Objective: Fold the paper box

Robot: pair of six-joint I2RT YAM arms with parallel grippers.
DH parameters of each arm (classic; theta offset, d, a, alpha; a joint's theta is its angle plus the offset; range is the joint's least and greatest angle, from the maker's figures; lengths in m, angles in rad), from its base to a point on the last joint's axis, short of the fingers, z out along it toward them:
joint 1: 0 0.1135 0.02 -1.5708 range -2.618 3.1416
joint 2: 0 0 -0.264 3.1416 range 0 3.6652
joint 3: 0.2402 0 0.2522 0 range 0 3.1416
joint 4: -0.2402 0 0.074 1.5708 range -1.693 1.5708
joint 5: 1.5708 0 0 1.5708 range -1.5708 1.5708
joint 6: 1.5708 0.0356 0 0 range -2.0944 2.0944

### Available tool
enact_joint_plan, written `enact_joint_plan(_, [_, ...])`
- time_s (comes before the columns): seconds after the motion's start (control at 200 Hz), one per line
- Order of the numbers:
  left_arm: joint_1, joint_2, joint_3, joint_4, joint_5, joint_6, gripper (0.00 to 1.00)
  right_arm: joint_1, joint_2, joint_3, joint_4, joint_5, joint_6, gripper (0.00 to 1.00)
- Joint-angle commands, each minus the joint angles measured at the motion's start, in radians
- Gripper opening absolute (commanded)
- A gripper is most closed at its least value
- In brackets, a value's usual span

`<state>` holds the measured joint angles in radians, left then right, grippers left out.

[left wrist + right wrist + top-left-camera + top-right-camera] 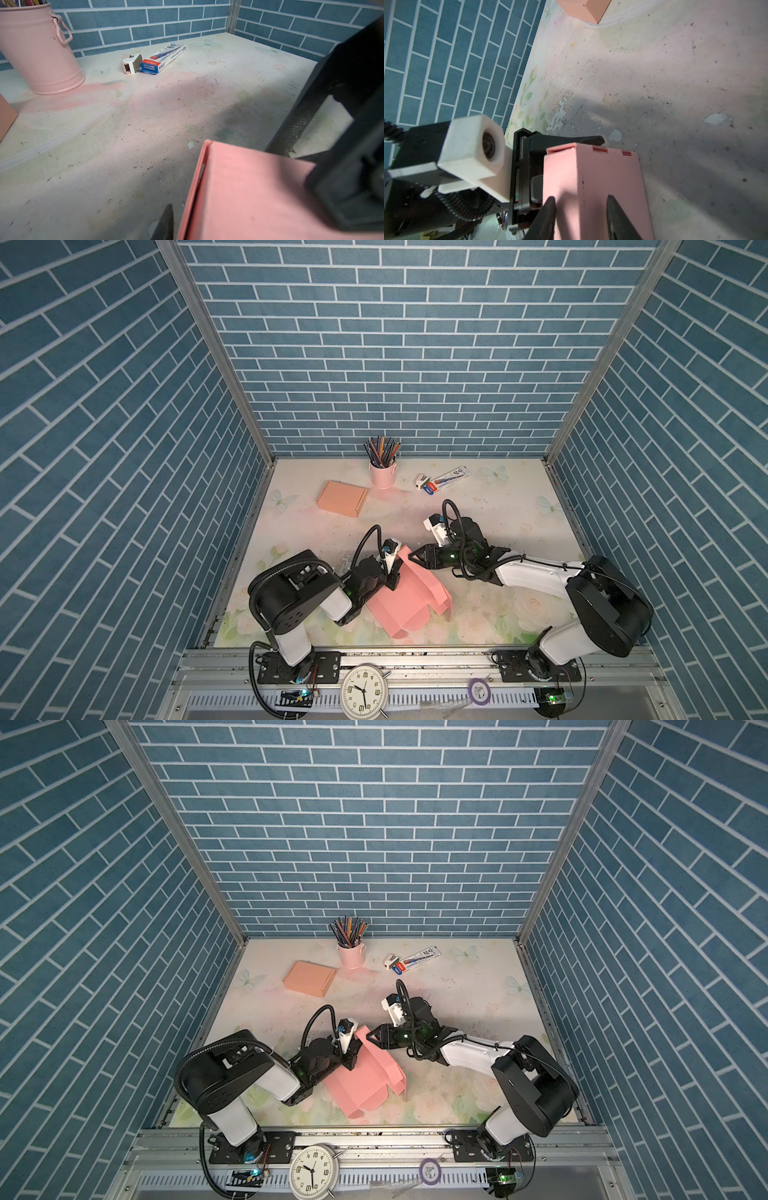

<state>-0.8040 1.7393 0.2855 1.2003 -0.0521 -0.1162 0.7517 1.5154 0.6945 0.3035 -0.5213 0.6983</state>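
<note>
Surface (pixel 478 531): pale floral sheet, scuffed and flecked.
Paper box (pixel 399 601): pink, half folded, lying near the front of the surface between both arms, with one wall raised.
Left hand (pixel 393 581): at the raised wall, one fingertip just beside its edge; gripping or loose, cannot tell.
Right hand (pixel 412 558): fingers apart, tips at the raised wall's top.

We can't see left gripper (pixel 393 581) tips behind pink box (pixel 395 605) wall, grip unclear; clock (pixel 364 691) cut off at near edge; pen carton (pixel 449 479) txt too small.
</note>
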Motion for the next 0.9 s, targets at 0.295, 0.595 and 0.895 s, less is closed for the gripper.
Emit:
enact_joint_plan(0.295, [-0.009,0.085,0.026,0.071,-0.036,-0.003,0.25,0.001,-0.013,-0.019,-0.024,0.041,-0.008,0.40])
enact_joint_plan(0.595, [-0.012,0.089,0.035,0.084,-0.024,-0.010,0.05,0.001,-0.036,-0.047,-0.030,0.060,0.006,0.39])
enact_joint_plan(0.895, [-0.017,0.078,0.019,0.091,-0.011,-0.015,0.20,0.000,-0.055,-0.037,-0.056,0.085,-0.012,0.39])
